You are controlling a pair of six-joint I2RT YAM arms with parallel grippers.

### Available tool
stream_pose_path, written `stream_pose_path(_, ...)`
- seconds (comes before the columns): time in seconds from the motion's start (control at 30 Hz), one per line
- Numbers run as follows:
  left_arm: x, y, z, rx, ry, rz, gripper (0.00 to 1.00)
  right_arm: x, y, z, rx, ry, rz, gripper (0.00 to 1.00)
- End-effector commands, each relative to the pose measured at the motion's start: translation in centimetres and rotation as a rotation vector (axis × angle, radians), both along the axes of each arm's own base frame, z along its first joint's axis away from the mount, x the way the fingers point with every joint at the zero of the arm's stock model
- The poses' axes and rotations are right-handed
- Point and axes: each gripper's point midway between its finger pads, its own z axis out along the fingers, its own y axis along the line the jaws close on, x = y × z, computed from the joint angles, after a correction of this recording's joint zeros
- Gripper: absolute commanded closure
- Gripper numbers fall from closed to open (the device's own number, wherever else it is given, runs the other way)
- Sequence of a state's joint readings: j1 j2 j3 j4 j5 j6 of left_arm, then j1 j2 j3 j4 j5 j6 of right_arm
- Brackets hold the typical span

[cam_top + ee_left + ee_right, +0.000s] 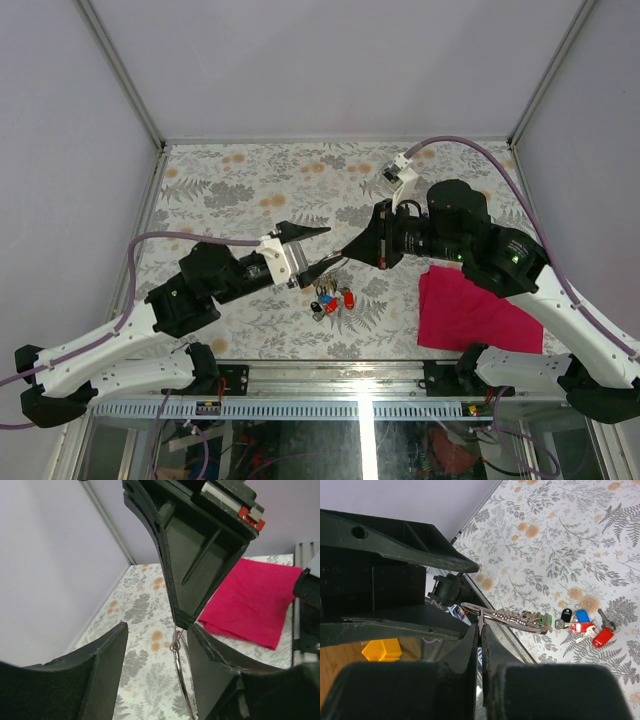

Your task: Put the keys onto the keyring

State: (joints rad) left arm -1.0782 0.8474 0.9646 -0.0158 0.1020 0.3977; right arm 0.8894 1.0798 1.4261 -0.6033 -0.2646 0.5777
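Observation:
The keyring [510, 616], a silvery wire ring with a coil and a green key head [545, 620] on its far end, hangs in the air between the two grippers. My right gripper [481, 626] is shut on a thin metal sliver at the ring's near edge; in the top view it [345, 253] points left. My left gripper [159, 627] is open, and the ring [181, 677] runs along the inside of its right finger [210, 665]. A blue key [582, 616], two red keys [602, 637] and a dark tag [566, 615] lie on the table below.
A red cloth square [470, 310] lies at the front right of the flowered table [250, 185]. The loose keys [335, 300] sit just in front of the grippers. The metal front rail [330, 370] runs along the near edge, and frame posts stand at the back corners.

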Motion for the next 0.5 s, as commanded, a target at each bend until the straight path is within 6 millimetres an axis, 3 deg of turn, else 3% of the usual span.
stream_pose_path(0.0, -0.63, 0.31, 1.62, 0.019, -0.148, -0.033, 0.51, -0.94, 0.52, 4.62, 0.135, -0.065, 0.051, 1.00)
stream_pose_path(0.47, -1.27, -0.05, 1.19, 0.096, -0.218, -0.088, 0.60, -1.51, 0.08, 5.07, 0.153, -0.078, 0.062, 1.00)
